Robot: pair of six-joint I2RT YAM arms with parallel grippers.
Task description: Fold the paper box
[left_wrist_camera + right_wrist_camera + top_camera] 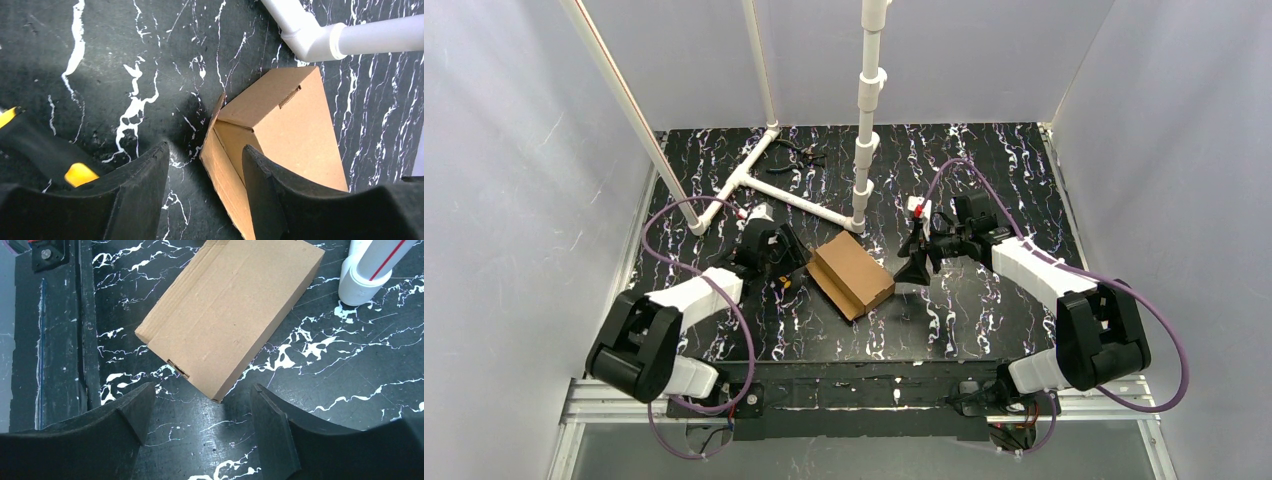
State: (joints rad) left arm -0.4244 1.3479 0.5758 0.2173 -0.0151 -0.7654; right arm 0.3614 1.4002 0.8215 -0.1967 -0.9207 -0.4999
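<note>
Marbled table (pixel 984 160): paper box (pixel 854 272) between spread left gripper (pixel 205 149), spread right gripper (pixel 202 387); left possibly touching.

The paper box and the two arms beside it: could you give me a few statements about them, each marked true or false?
1. The paper box lies on the black marbled table. True.
2. The right end effector is clamped on the box. False: its jaws stand open, just short of the box.
3. The box is a flat unfolded sheet. False: it is already folded into a box shape.
4. A white pipe frame stands on the table beyond the box. True.
</note>
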